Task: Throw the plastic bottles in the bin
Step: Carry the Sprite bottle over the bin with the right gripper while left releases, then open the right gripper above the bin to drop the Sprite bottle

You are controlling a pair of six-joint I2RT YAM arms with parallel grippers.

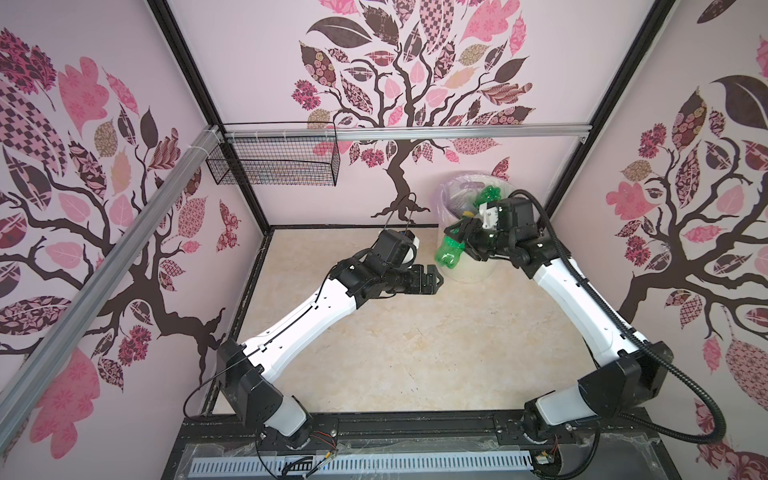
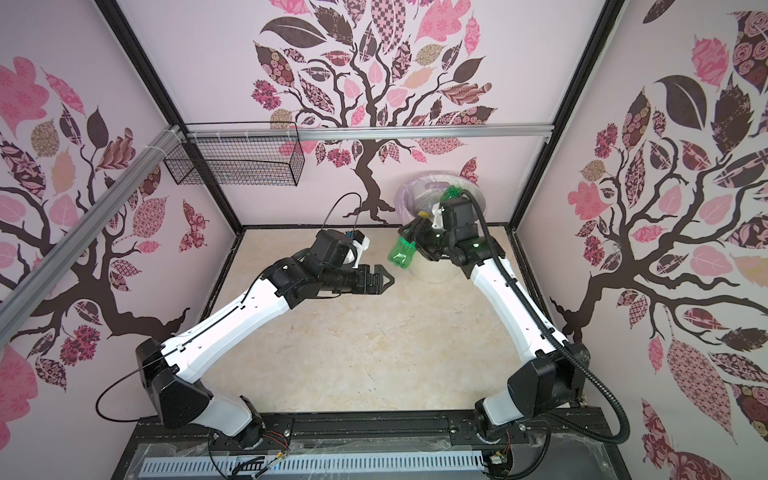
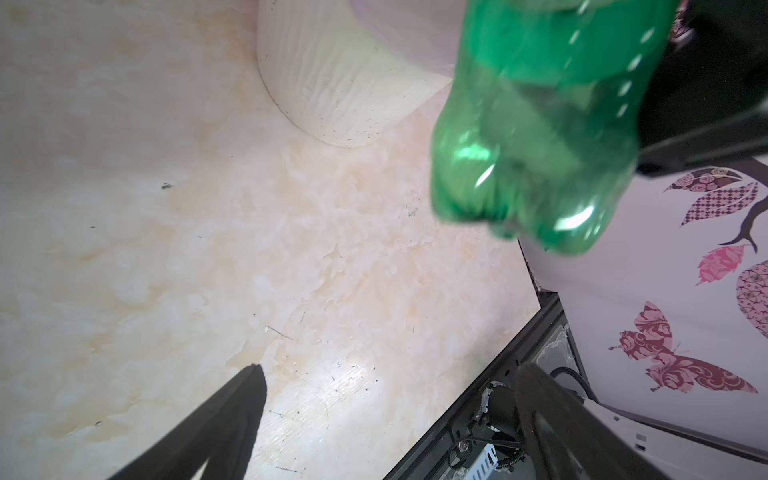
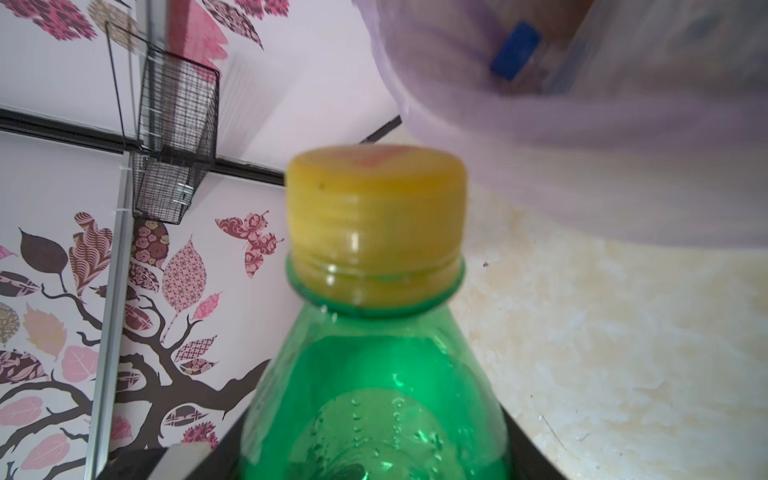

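Right gripper (image 1: 459, 237) grips a green bottle (image 1: 449, 254) beside the bin (image 1: 473, 272). Left gripper (image 1: 437, 281), jaws spread wide, holds nothing nearby.

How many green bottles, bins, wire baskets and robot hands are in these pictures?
green bottles: 2 (held, binned)
bin: 1
wire basket: 1
robot hands: 2 (left hand, right hand)
Total: 6

Left arm (image 1: 291, 320) reaches inward, jaws spread wide; right arm (image 1: 582, 299) raised, jaws clamped on green bottle (image 1: 449, 251).
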